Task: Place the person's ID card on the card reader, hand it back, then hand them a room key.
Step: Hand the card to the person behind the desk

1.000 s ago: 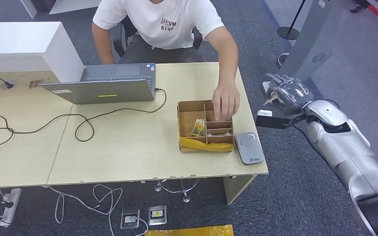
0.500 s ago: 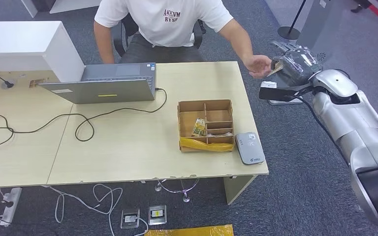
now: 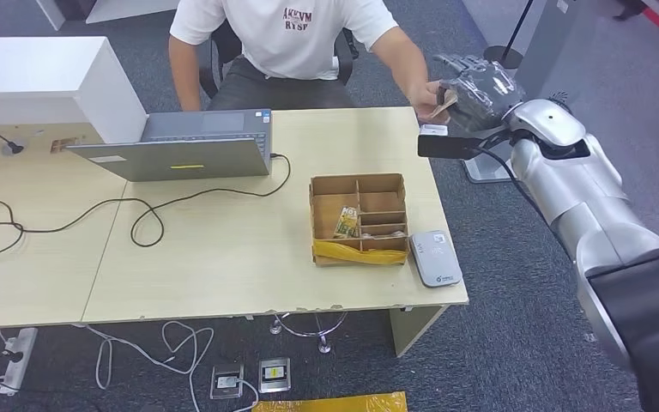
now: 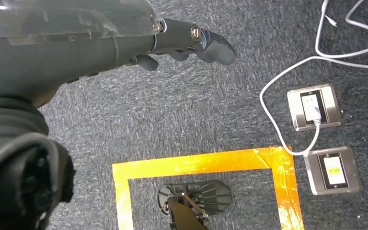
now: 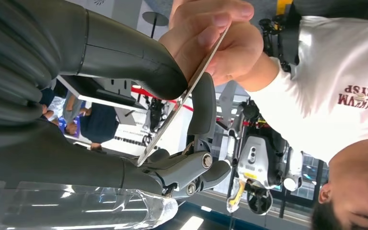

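Since a second ago the right robot hand [image 3: 474, 86] has risen from beside the table [image 3: 223, 257] edge, near the card reader [image 3: 435, 257], to beyond the table's far right corner. The person's hand [image 3: 425, 96] has left the cardboard box [image 3: 359, 220] and now meets it there, both pinching the card [image 5: 182, 98].
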